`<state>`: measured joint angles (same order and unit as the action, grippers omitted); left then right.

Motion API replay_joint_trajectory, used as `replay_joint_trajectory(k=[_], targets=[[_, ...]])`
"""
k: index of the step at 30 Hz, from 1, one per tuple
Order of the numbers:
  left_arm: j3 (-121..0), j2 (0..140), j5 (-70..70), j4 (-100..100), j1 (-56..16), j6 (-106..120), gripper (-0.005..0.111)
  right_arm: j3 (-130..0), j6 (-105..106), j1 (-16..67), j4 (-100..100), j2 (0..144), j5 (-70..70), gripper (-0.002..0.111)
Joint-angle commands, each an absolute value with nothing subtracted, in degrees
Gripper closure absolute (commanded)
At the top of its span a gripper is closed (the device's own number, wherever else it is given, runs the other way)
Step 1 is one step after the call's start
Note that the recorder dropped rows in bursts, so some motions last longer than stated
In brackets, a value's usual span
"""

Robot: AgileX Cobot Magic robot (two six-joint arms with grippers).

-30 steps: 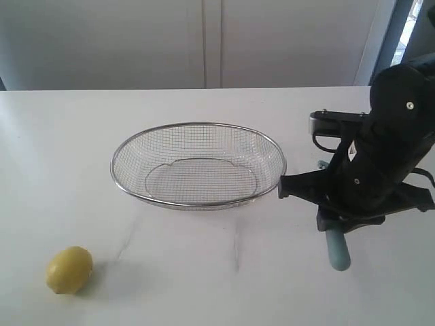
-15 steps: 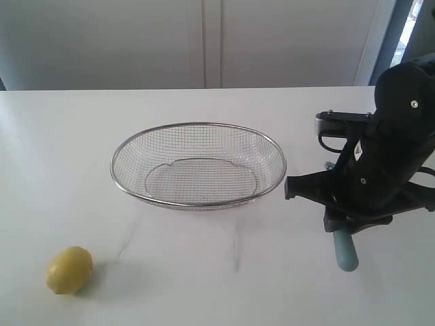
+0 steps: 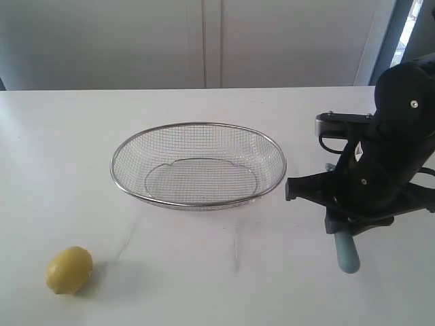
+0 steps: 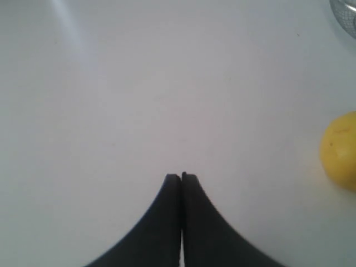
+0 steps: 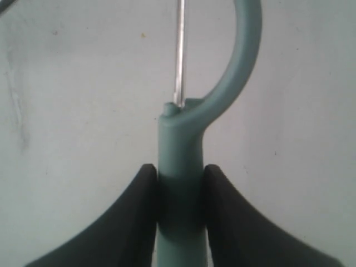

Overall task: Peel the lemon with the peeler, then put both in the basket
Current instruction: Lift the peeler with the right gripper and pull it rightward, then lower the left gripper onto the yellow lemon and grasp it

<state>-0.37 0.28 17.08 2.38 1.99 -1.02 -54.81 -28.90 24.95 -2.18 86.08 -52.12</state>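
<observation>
The yellow lemon (image 3: 68, 269) lies on the white table at the near left; it also shows at the edge of the left wrist view as the lemon (image 4: 340, 150). The left gripper (image 4: 181, 177) is shut with nothing in it, over bare table, and is out of the exterior view. My right gripper (image 5: 180, 172) is shut on the teal-blue handle of the peeler (image 5: 181, 161), whose curved head and thin blade point away from the fingers. In the exterior view the peeler's handle end (image 3: 346, 254) sticks out below the black right arm. The wire basket (image 3: 197, 125) stands mid-table.
The black right arm (image 3: 380, 163) stands close to the basket's right end. White cabinet fronts (image 3: 204, 41) run behind the table. The table's far edge (image 3: 170, 89) lies behind the basket.
The right arm with the peeler has shifted slightly to the right, away from the basket, then held still. The lemon and the basket have not moved.
</observation>
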Motion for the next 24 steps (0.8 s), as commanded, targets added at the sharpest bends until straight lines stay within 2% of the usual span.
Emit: replay_joint_trajectory(k=[1, 7, 11, 24], targets=[[0.0, 0.0, 5.9, 2.2, 2.2, -1.1, 0.107, -54.7, -28.3, 24.4, -2.7, 85.5, -52.7, 0.108], [0.0, 0.0, -11.0, 2.2, 2.2, -1.1, 0.107, -54.7, -28.3, 24.4, -2.7, 85.5, -51.2, 0.108], [0.0, 0.0, -16.7, 2.2, 2.2, -1.1, 0.107, -54.7, -28.3, 24.4, -2.7, 85.5, -50.8, 0.108], [0.0, 0.0, -20.1, 2.2, 2.2, -1.5, 0.107, -54.7, -28.3, 24.4, -2.7, 85.5, -51.0, 0.108]])
